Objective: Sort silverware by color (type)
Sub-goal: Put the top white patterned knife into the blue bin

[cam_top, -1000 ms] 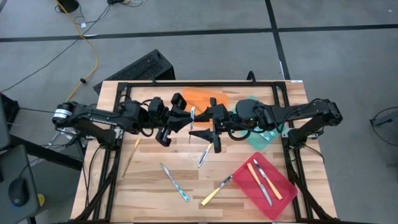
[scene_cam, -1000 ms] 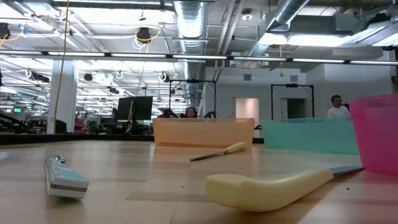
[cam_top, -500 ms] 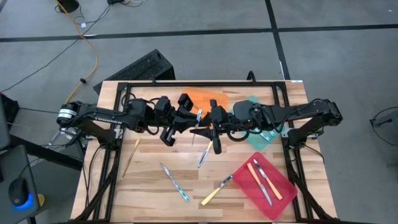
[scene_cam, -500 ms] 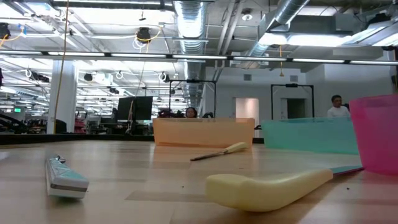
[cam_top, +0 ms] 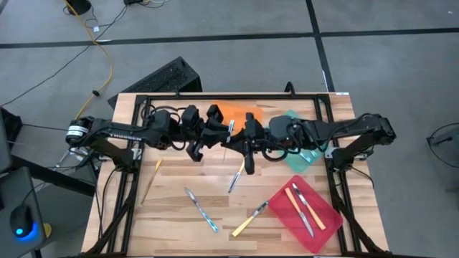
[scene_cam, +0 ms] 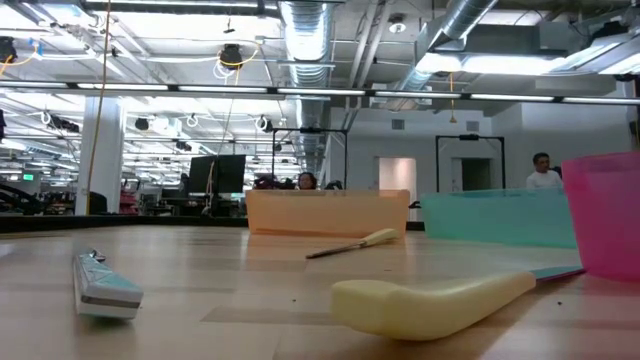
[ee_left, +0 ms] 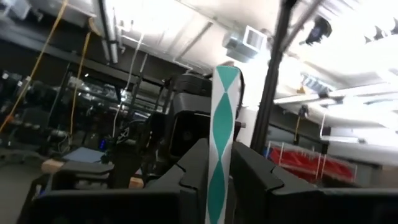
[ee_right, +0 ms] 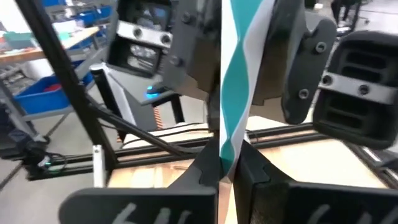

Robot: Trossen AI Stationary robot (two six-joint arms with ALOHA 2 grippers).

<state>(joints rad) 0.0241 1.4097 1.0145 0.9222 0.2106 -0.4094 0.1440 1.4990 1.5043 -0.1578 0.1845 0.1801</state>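
Teal-patterned utensil point(cam_top: 230, 131): held aloft at the surface's 12 o'clock, pinched in two places. Left gripper point(cam_top: 218, 134) is closed on its handle, right gripper where the blade meets the handle. Light, stiff, slick; grasp mid-handle.

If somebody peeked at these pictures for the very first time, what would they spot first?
Probably the two dark arms meeting above the middle of the table, with the left gripper and the right gripper both pinching one teal-and-white patterned utensil between them. Next comes the bright red tray at the table's near right corner with two utensils lying in it. A few more utensils lie scattered on the bare wood of the table.
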